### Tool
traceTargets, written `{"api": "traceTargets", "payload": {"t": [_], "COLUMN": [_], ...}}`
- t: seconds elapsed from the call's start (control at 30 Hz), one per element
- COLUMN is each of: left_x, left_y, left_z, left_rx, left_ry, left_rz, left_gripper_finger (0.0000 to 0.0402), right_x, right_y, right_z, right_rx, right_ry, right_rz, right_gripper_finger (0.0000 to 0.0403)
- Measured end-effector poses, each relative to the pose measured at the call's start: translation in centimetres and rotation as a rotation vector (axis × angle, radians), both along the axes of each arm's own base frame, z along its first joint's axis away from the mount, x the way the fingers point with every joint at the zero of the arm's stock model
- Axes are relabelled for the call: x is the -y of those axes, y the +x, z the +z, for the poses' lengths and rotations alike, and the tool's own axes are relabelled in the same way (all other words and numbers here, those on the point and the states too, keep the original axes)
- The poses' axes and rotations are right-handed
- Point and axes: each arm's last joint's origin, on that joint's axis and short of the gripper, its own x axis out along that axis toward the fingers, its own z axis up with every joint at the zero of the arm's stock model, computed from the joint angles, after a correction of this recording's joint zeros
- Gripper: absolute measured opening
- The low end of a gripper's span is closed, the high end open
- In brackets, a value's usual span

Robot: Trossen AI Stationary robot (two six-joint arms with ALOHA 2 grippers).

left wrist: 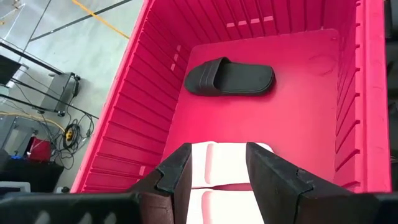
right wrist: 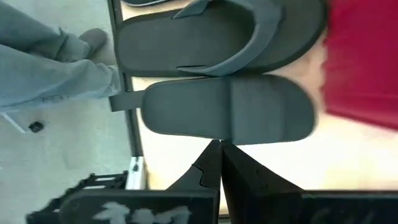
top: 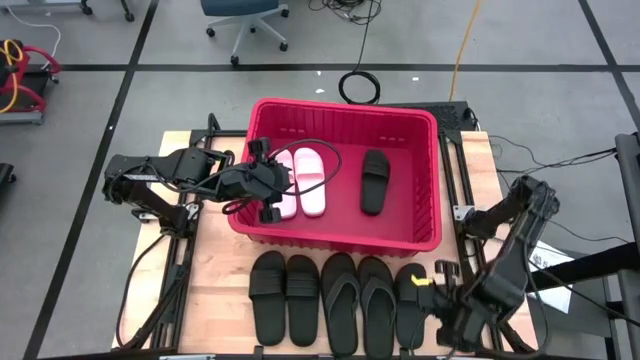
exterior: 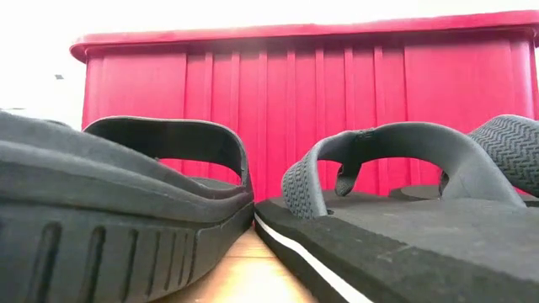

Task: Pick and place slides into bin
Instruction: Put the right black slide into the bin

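Left pincer [top: 268,190]: released, fingers spread, above two white slides [top: 300,182] inside the bin [top: 343,116].
Right pincer [top: 437,298]: clenched, empty, beside the outermost black slide [top: 409,308].
Bin holds three: two white, one black [top: 374,181].
Counter [top: 218,281] row: five black, the outermost partly hidden.
All lie lengthwise front-to-back.

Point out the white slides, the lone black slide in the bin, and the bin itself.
white slides [top: 310,180], high view, strap of one.
black slide in the bin [top: 374,182], high view, its footbed.
bin [top: 345,107], high view, far rim.
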Motion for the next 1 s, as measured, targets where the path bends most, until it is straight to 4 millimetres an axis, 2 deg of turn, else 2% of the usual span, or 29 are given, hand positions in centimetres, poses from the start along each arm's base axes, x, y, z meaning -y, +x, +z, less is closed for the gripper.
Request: {"api": "traceTargets", "payload": {"t": [0.23, 0.47, 0.67, 0.87, 1.0], "left_x": [0.2, 0.2, 0.3, 0.3, 0.3], "left_y": [0.0, 0.0, 0.0, 0.0, 0.0], "left_z": [-0.1, -0.1, -0.1, -0.1, -0.1], "left_rx": [-0.019, -0.022, -0.021, -0.022, -0.021], "left_ry": [-0.034, -0.035, -0.037, -0.041, -0.042], "left_rz": [-0.067, -0.076, -0.079, -0.082, -0.081], "left_gripper_finger": [0.0147, 0.0147, 0.0147, 0.0147, 0.0147], "right_x": [-1.7, -2.4, -2.5, -2.3, -1.5], "right_y": [0.4, 1.0, 1.1, 0.7, 0.7], "right_z": [-2.3, -3.5, -4.8, -8.7, -10.9], "right_rx": [-0.061, -0.083, -0.108, -0.131, -0.154], "right_ry": [-0.054, -0.104, -0.148, -0.189, -0.213], "right_rz": [-0.125, -0.056, -0.04, 0.017, -0.028], "right_gripper_finger": [0.0, 0.0006, 0.0054, 0.0114, 0.0126]}}
